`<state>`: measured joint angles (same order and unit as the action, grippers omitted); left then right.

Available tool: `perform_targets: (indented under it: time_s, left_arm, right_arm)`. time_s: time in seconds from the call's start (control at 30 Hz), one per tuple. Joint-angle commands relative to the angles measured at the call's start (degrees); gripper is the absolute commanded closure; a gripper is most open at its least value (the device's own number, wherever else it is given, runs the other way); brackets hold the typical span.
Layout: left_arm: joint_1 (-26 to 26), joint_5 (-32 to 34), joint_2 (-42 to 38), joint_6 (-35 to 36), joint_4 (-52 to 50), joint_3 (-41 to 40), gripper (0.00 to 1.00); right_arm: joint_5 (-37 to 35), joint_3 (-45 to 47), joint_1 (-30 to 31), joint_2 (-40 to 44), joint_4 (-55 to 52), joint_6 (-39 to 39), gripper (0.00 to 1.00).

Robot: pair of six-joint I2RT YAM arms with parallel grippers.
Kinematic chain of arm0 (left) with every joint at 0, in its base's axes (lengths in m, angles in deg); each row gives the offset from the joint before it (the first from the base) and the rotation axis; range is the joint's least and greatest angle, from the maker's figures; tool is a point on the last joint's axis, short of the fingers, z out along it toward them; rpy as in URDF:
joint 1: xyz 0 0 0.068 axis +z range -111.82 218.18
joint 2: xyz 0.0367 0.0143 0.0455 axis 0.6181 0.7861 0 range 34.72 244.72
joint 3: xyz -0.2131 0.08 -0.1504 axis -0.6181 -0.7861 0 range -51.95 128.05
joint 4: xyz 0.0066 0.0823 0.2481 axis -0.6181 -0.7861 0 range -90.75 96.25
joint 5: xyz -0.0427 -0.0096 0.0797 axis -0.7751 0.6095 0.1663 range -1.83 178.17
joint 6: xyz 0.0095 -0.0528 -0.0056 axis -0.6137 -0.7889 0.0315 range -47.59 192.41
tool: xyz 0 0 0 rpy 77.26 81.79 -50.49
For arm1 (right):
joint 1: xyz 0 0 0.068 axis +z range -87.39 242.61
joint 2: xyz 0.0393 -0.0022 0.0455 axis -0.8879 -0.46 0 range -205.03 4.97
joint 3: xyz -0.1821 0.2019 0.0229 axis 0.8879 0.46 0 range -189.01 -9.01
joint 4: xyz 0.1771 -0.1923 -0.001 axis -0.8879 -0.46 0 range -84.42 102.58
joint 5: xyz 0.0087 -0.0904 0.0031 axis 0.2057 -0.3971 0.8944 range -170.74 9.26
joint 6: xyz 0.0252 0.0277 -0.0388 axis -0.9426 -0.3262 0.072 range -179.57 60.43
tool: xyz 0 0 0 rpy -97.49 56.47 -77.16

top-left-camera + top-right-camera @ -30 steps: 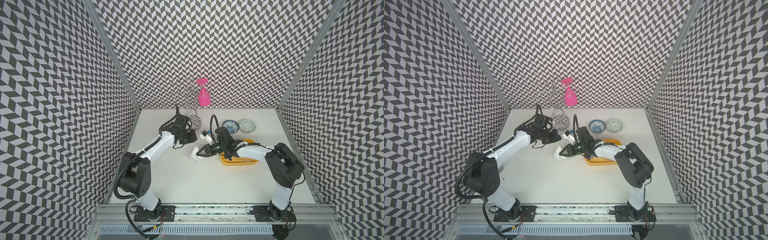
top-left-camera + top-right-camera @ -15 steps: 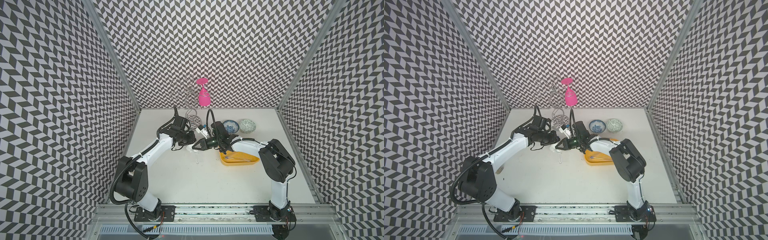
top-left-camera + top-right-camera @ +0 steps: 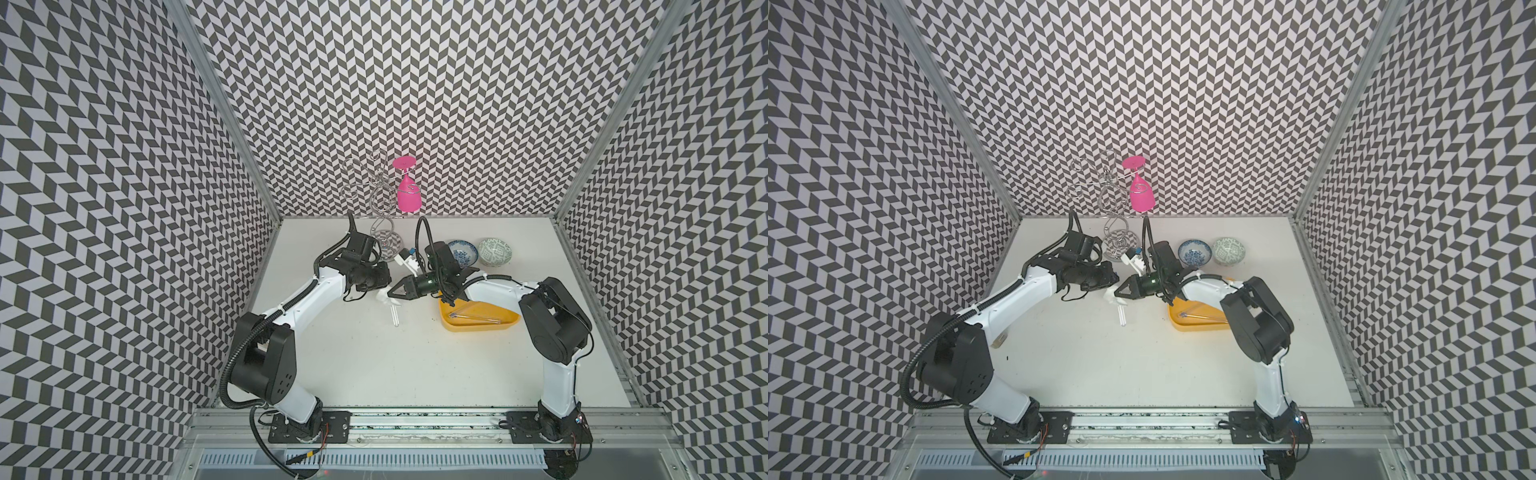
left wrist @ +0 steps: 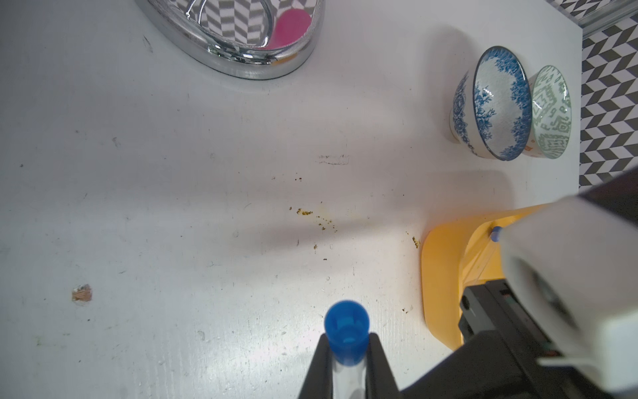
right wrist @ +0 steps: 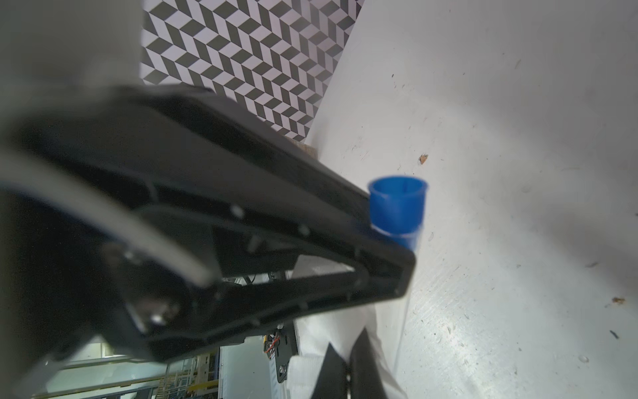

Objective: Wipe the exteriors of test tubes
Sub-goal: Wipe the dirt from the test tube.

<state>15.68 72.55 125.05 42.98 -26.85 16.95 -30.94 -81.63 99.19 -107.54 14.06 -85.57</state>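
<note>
The left jaws clamp the test tube (image 4: 346, 374) under its blue cap (image 4: 346, 328); its long axis drops steeply past the right jaws, pinching white tissue (image 3: 381, 296).

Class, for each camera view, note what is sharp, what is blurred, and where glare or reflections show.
Right wrist view: the left gripper is a blurred mass near the lens, the test tube's blue cap slightly soft, the table glaring. Left wrist view: the cap is sharp, the right arm blurred, the chrome base mirrors the wall pattern. Both top views: sharp, evenly lit.
</note>
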Motion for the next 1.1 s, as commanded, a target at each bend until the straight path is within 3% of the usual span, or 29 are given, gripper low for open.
perform_targets:
  time_s: [0.0,0.5,1.07]
  left_arm:
    - [-0.15,0.7,-1.47,0.51,0.1,1.31,0.92]
    - [-0.22,1.04,-0.79,1.9,0.54,1.67,0.92]
    - [-1.41,0.26,-5.07,2.46,0.41,-1.0,0.93]
  right_arm:
    - [-1.25,2.82,-0.1,2.63,1.42,0.07,1.0]
    - [-1.24,10.07,0.74,7.48,3.62,-1.42,1.0]
    - [-1.81,-5.12,0.25,-0.82,-0.11,-0.91,1.0]
